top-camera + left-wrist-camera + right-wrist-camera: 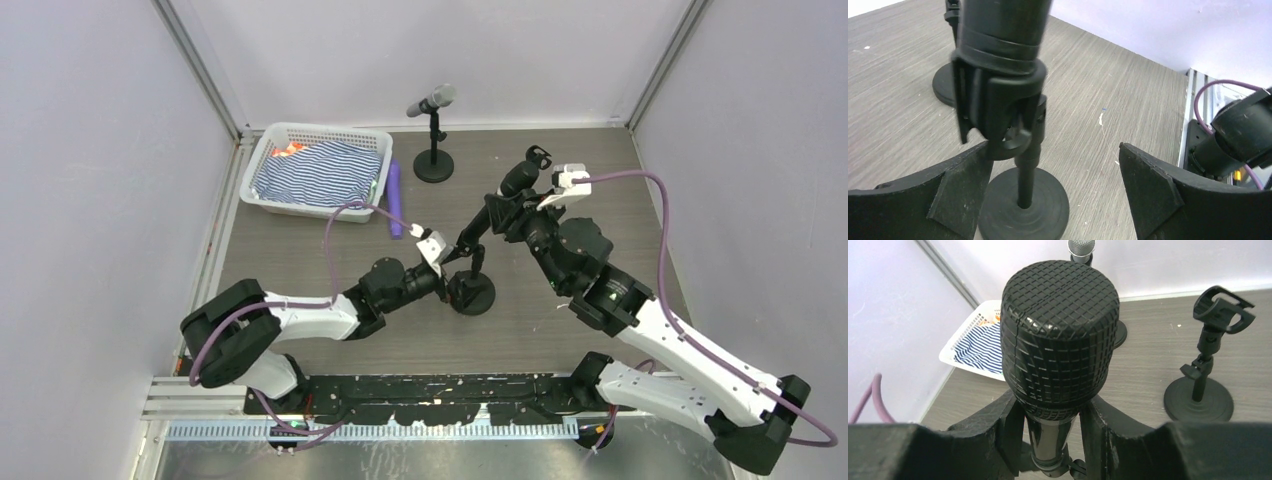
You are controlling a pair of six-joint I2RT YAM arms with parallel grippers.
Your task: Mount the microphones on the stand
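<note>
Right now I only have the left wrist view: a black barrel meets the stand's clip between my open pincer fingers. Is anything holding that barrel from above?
Observer: Yes. The right pincer is shut on the black microphone, just under its grille head.
Operator: Is another stand free?
Observer: One. In the right wrist view, the empty stand on the right has nothing in its clip.
Operator: And the second microphone?
Observer: The silver-headed microphone is already clipped on the back stand, next to the white basket.
</note>
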